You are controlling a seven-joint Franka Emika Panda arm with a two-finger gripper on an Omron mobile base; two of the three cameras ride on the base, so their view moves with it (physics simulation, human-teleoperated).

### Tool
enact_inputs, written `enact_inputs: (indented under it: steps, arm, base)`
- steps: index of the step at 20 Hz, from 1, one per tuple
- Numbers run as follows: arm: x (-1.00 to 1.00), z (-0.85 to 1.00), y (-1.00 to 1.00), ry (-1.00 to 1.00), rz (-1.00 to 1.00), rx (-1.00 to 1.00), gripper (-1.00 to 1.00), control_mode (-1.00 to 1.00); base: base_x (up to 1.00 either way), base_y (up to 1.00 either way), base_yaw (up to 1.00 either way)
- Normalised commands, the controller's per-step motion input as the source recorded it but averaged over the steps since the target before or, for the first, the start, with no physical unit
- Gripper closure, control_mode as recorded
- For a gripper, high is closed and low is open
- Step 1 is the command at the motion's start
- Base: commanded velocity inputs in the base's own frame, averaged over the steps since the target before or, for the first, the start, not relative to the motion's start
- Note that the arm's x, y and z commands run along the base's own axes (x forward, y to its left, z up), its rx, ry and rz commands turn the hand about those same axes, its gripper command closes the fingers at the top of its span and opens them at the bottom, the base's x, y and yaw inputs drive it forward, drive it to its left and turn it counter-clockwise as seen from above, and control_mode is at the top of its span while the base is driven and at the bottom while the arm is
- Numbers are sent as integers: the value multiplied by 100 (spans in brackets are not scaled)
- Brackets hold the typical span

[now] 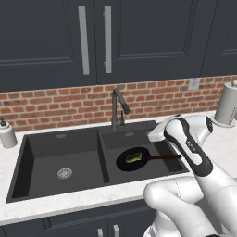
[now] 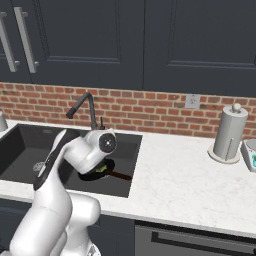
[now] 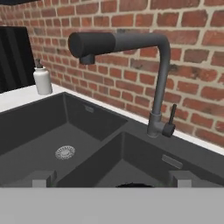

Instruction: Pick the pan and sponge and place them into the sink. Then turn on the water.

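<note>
The black double-basin sink (image 1: pixel 60 152) is set into the white counter (image 2: pixel 185 180) below the brick wall. Its dark gooseneck faucet (image 3: pixel 159 78) stands at the far rim, the side lever (image 3: pixel 171 117) upright. The pan (image 1: pixel 132 159) lies in the right basin, handle pointing right. The sponge (image 1: pixel 134 158) rests inside the pan. The gripper (image 3: pixel 111 177) hangs above the right basin, fingers spread wide and holding nothing.

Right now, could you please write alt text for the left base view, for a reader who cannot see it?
A black pan with a sponge in it lies in the right basin of a black sink. A dark faucet stands behind the divider, before a brick wall; the white arm rises at lower right.
</note>
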Motion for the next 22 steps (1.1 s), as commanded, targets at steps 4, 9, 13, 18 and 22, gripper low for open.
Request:
enact_inputs:
  steps: [4,9,13,18,22]
  arm:
    - [38,0,0,0,0,0,-100,-100]
    - [30,0,0,0,5,0,-100,-100]
    - [24,0,0,0,9,-1,-100,-100]
    - [6,0,-2,-2,11,-4,-100,-100]
    - [5,-4,-8,-8,13,-8,-100,-100]
  base:
    - [0,0,0]
    - [0,0,0]
    - [0,0,0]
    - [0,0,0]
    - [0,0,0]
